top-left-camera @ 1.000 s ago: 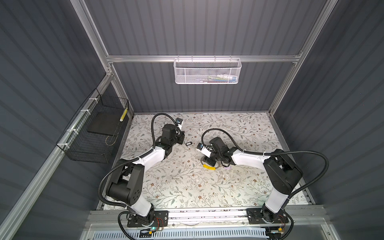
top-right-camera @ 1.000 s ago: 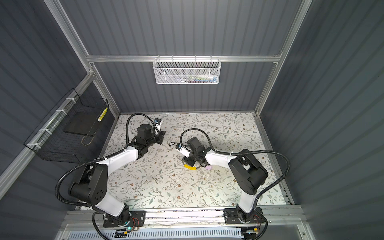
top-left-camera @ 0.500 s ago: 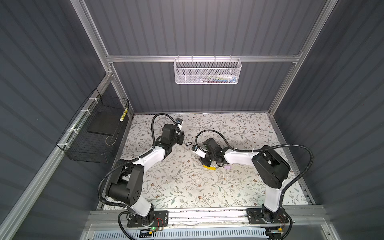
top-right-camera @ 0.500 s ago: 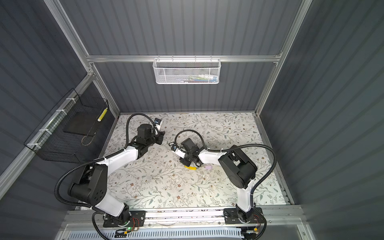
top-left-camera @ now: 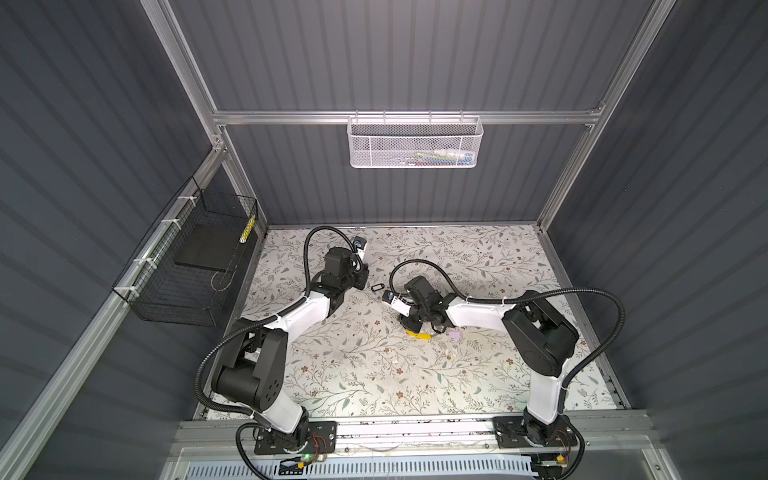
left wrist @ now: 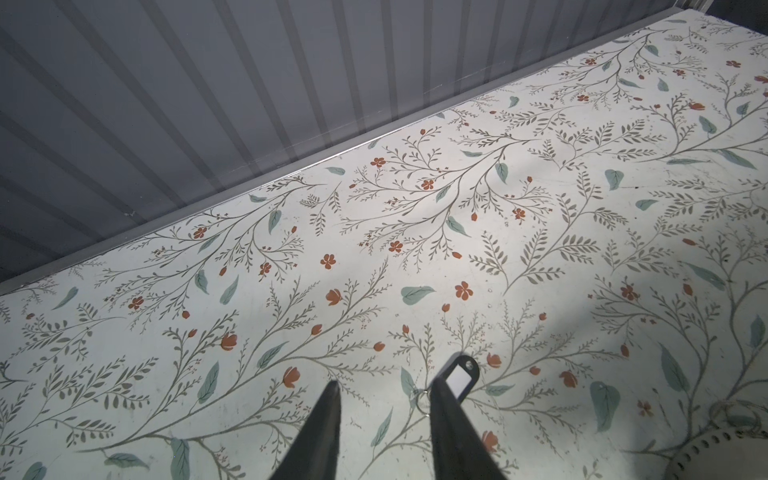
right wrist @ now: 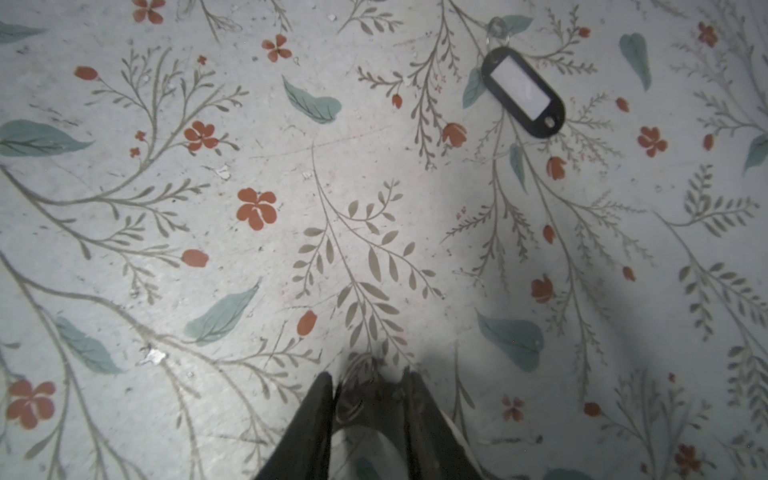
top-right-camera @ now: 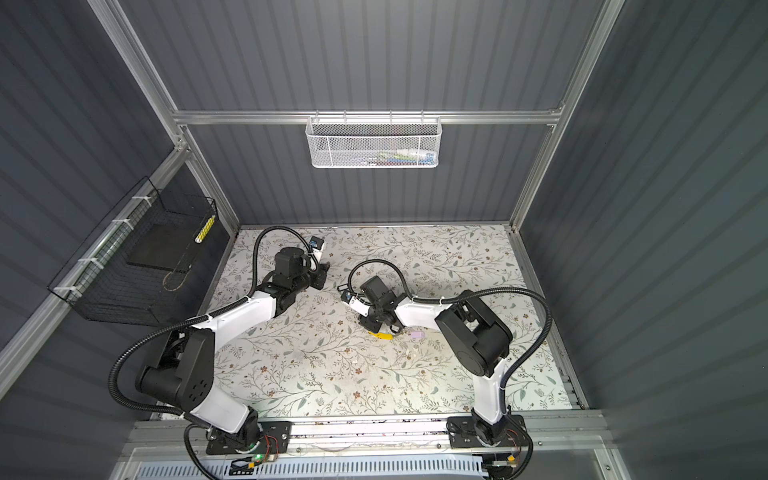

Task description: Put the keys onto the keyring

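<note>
A black-rimmed key tag with a white centre [top-left-camera: 377, 287] [top-right-camera: 343, 287] lies flat on the floral table between the two arms. My left gripper [top-left-camera: 362, 279] [left wrist: 383, 381] hovers open just beside the tag [left wrist: 461, 376], which one finger half hides, with nothing between the fingers. My right gripper [top-left-camera: 409, 324] [right wrist: 370, 380] points down over the keyring's yellow tag [top-left-camera: 417, 335] [top-right-camera: 384, 336]. Its fingers are closed in on the keyring's grey wire [right wrist: 349, 409], which touches one finger in shadow. The lilac key tag [top-left-camera: 456, 334] [top-right-camera: 417, 333] lies just right of it. The black tag [right wrist: 523, 93] also shows in the right wrist view.
A white mesh basket [top-left-camera: 415, 145] hangs on the back wall and a black wire basket [top-left-camera: 187, 270] on the left wall. The back wall's foot [left wrist: 291, 166] runs close beyond my left gripper. The right arm's corrugated cable [top-left-camera: 415, 266] loops over the table's middle.
My right gripper has shifted slightly left and down over the yellow tag and its fingers have closed in. The right elbow has swung left. The left arm and black tag have not moved.
</note>
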Motion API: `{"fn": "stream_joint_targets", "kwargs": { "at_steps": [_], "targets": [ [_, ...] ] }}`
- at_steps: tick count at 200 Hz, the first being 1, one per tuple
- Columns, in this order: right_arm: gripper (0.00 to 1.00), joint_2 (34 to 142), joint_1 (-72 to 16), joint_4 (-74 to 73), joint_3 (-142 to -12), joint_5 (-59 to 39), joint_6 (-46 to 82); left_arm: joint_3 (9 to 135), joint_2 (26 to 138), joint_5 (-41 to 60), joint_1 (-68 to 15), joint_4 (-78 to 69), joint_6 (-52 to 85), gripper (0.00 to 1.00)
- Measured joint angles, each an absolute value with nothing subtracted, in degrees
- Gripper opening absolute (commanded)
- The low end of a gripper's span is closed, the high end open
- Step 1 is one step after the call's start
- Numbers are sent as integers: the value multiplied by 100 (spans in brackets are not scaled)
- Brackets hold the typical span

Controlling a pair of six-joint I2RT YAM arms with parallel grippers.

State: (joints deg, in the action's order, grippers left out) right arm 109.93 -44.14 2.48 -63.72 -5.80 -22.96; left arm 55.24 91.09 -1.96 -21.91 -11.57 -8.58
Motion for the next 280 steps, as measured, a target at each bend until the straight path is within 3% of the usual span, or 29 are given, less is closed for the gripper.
{"fn": "stream_joint_targets", "kwargs": {
  "at_steps": [108, 174, 208, 280],
  "targets": [
    [12, 10993, -4429, 438, -6377, -368, -2112, 5524, 9109, -152, -2191, -1155, -862, 36],
    [6, 10558, -4427, 434, -6200, -561, -2202, 5463, 9032, 16, -2191, -1271, -998, 38],
    [4, 9863, -4241, 242, -5913, -1118, -2224, 5164, 8715, 880, -2169, -1658, -1396, 37],
    [2, 8193, -3013, -1100, -5024, -3730, -1538, 4943, 8497, 3857, -2167, -2661, -1903, 29]
  ]
}}
